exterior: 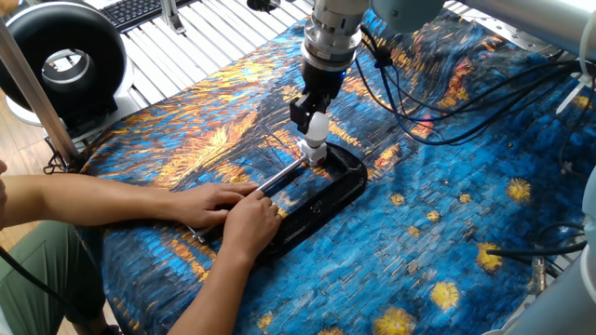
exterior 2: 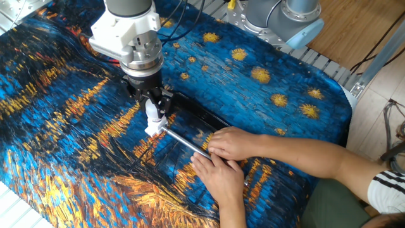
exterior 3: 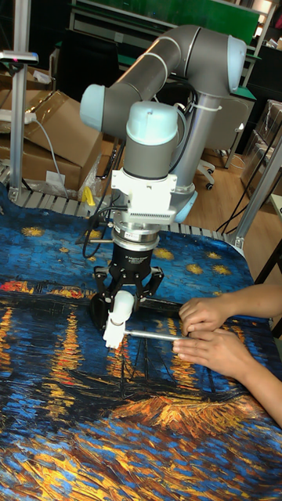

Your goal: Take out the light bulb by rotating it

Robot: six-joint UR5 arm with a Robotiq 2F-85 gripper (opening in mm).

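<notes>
Bulb (exterior: 317,127) is gripped by tool (exterior: 315,124) w/ narrow jaws, upright over clamp (exterior: 326,195); clamp held by hands (exterior: 231,212).

A blue-and-orange starry painted cloth (exterior 2: 266,82) covers the desk (exterior: 186,56), whose slatted metal top shows at the edges. Wooden floor (exterior 2: 354,31) lies beyond. Cardboard boxes (exterior 3: 47,149) and a green wall panel (exterior 3: 196,12) stand behind; a black round fan (exterior: 60,60) sits beside a keyboard (exterior: 135,11).
</notes>
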